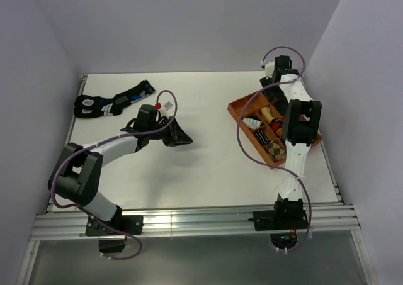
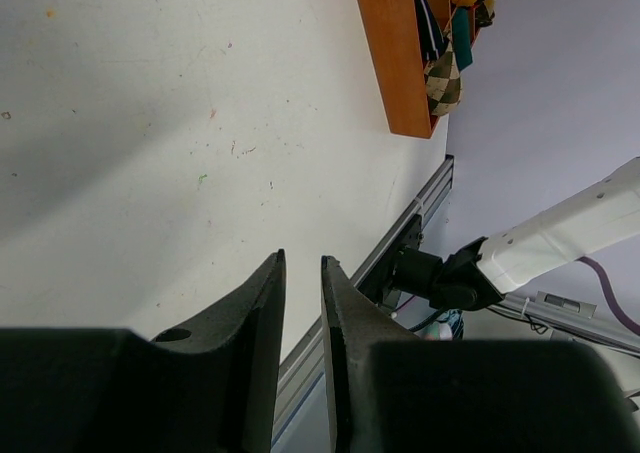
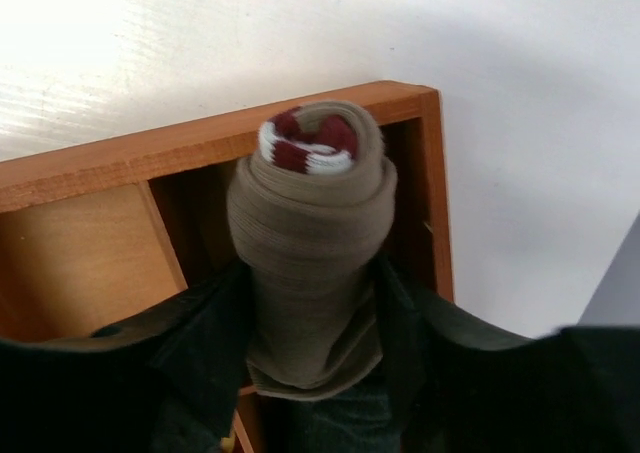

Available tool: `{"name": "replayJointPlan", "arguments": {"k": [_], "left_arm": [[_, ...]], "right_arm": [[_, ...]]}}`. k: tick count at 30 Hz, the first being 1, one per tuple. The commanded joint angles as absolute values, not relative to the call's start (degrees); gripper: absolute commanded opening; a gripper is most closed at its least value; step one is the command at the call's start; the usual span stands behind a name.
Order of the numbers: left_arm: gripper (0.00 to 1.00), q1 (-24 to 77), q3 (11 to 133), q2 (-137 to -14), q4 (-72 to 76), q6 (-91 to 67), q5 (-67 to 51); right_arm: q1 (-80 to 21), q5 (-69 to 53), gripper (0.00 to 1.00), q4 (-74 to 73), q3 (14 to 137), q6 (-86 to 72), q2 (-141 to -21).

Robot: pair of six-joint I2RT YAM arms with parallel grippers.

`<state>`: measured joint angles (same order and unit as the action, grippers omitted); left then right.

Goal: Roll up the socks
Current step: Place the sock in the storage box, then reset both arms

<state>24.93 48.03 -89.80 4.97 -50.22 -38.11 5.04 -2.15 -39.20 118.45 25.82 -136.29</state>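
The white table (image 1: pixel 208 172) stands between pale lilac walls, and a wooden tray (image 1: pixel 238 107) lies on its far right part. The tan sock roll (image 3: pixel 310 223) is in a corner compartment of this tray, and its maroon-and-white cuff shows at the end away from the fingers. The right gripper (image 3: pixel 312 273) has one finger on each side of the roll, touching it; whether it really grips, I cannot tell. The left gripper (image 2: pixel 301 263) hangs over bare table, left of the tray, with a narrow gap and nothing between.
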Motion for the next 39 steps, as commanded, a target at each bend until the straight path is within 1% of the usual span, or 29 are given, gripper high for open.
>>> {"name": "replayJointPlan", "arguments": {"k": [1, 6, 27, 33, 35, 39], "left_arm": [[0.26, 24.7, 50.4, -89.7, 6.2, -48.7, -38.6], [0.26, 24.8, 50.7, -90.2, 6.2, -48.6, -38.8], [0.27, 24.7, 52.1, -89.9, 4.0, -46.8, -38.4], [0.27, 24.7, 52.7, -86.6, 2.4, -45.8, -37.4], [0.27, 24.7, 52.9, -85.2, 1.2, -45.3, -36.6], [0.27, 24.6, 51.9, -81.7, 0.2, -44.7, -35.1]], "right_arm": [[5.3, -2.5, 0.60, -41.9, 117.2, 24.7, -132.3], [5.3, -2.3, 0.64, -42.0, 117.2, 24.7, -131.3], [5.1, -8.1, 0.69, -41.8, 115.8, 23.6, -125.0], [4.4, -11.0, 0.71, -37.9, 108.1, 22.8, -116.2], [3.1, -12.6, 0.71, -36.8, 105.6, 22.1, -111.7], [0.3, -15.5, 0.73, -35.6, 96.6, 20.6, -101.5]]}}
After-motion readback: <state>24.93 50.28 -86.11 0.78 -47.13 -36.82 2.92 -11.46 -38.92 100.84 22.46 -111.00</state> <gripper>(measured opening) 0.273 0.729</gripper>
